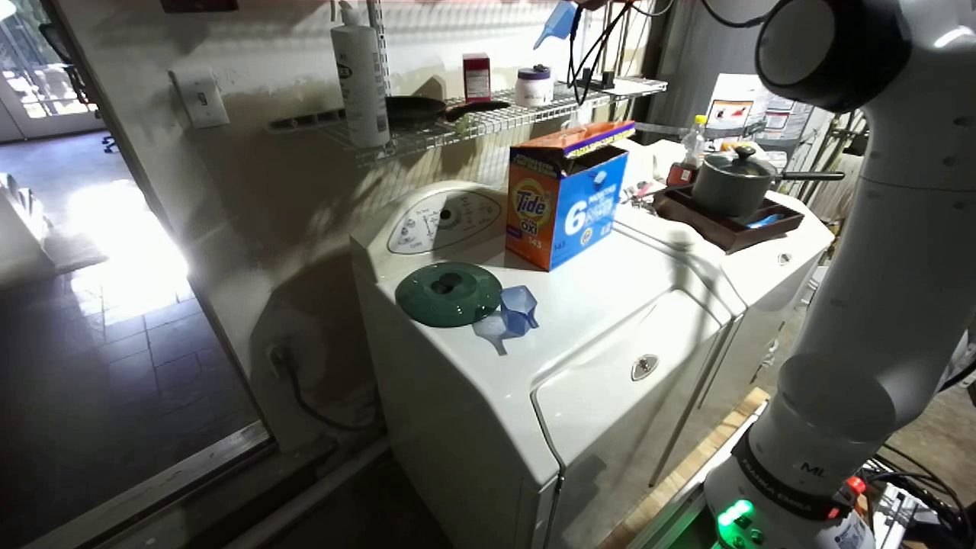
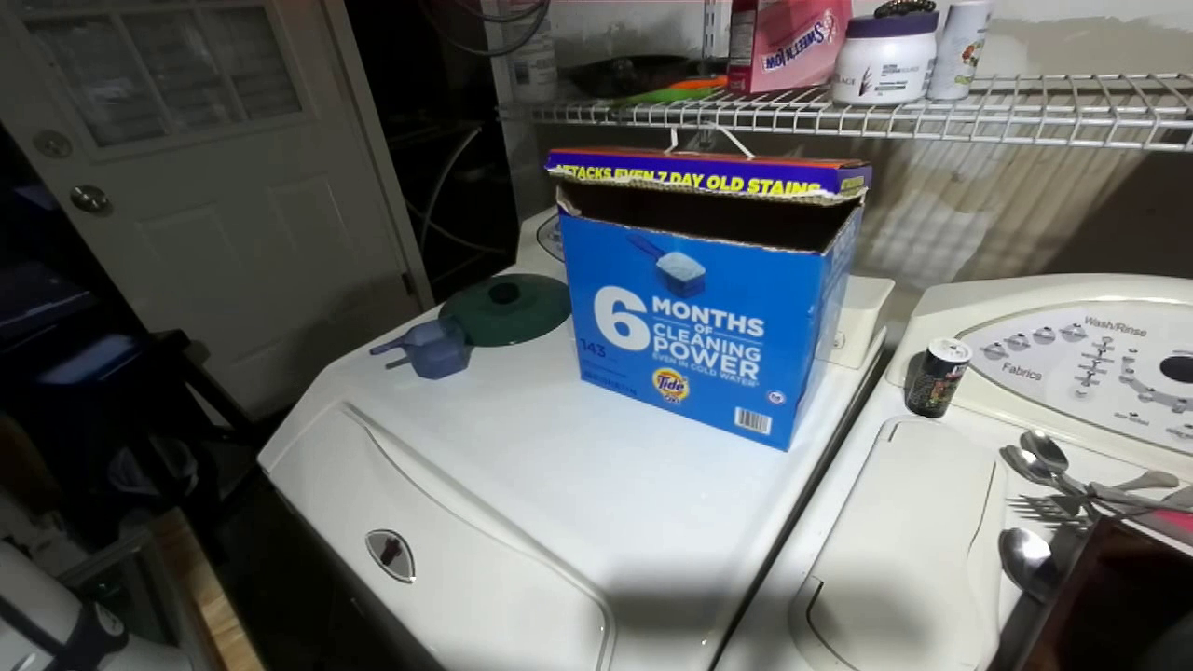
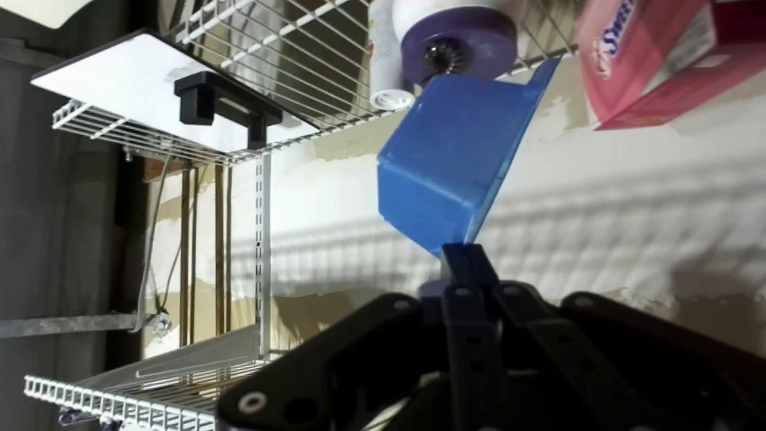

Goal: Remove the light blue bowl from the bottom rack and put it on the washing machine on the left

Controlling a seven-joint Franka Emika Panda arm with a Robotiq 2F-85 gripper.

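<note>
- Fingers [image 3: 456, 269] are clamped on one edge of the light blue bowl [image 3: 446, 143], held tilted in the air near the bottom rack [image 2: 1007, 112].
- It should be steered clear of the purple-lidded jar [image 3: 456, 39], levelled, then released low over the left washing machine [image 2: 522, 457].
- Thin, faceted plastic is set against wire grid and smooth white panels.

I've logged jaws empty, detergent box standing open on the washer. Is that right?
The jaws are not empty: the wrist view shows them shut on the edge of the blue bowl. The detergent box does stand open on the washer.
</note>
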